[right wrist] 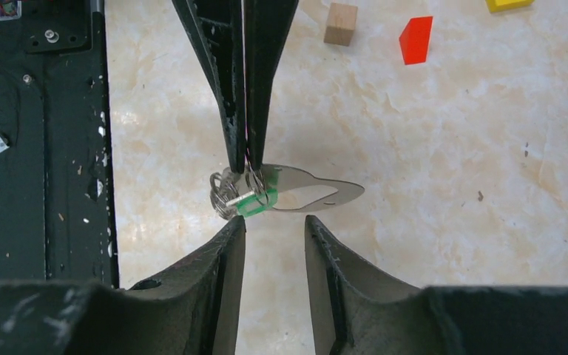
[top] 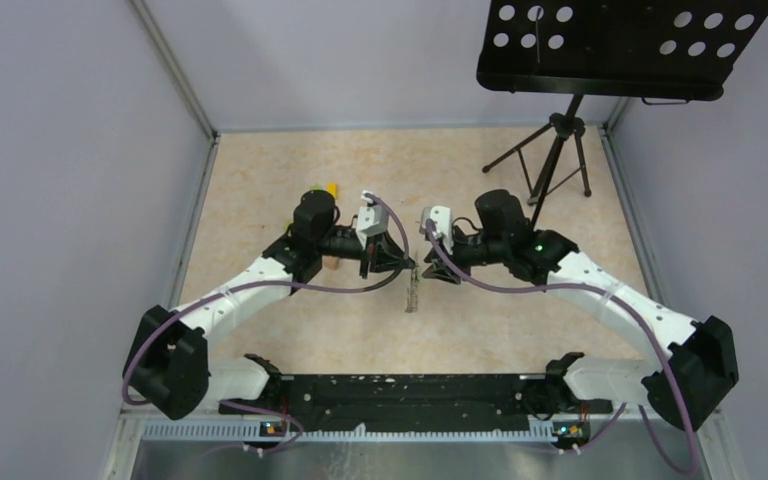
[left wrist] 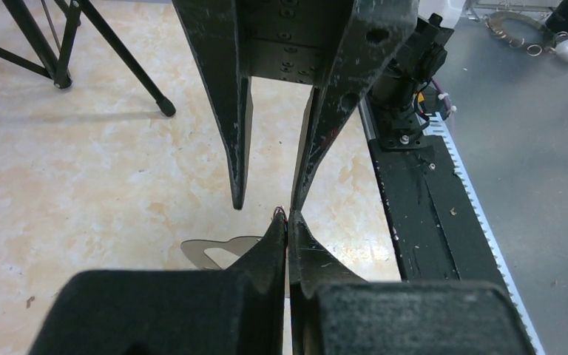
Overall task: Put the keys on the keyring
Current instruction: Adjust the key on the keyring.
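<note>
Both grippers meet tip to tip above the middle of the table. My left gripper (left wrist: 288, 216) is shut on a thin wire loop, the keyring (right wrist: 251, 164), of which only a sliver shows between its fingers. Below those fingers hang the keys (right wrist: 318, 191): a flat silver one with an oval cut-out, a small coiled metal ring (right wrist: 224, 196) and a green tag (right wrist: 255, 203). In the top view the keys (top: 412, 291) dangle just under the two grippers. My right gripper (right wrist: 274, 222) faces the bunch, open, with nothing between its fingers and its left tip right by the green tag.
A wooden block (right wrist: 340, 24), a red block (right wrist: 416, 39) and a yellow block (right wrist: 506, 4) lie beyond the left gripper. A black music stand (top: 620, 45) on a tripod (top: 552, 160) stands at the back right. The black base rail (top: 400, 395) runs along the near edge.
</note>
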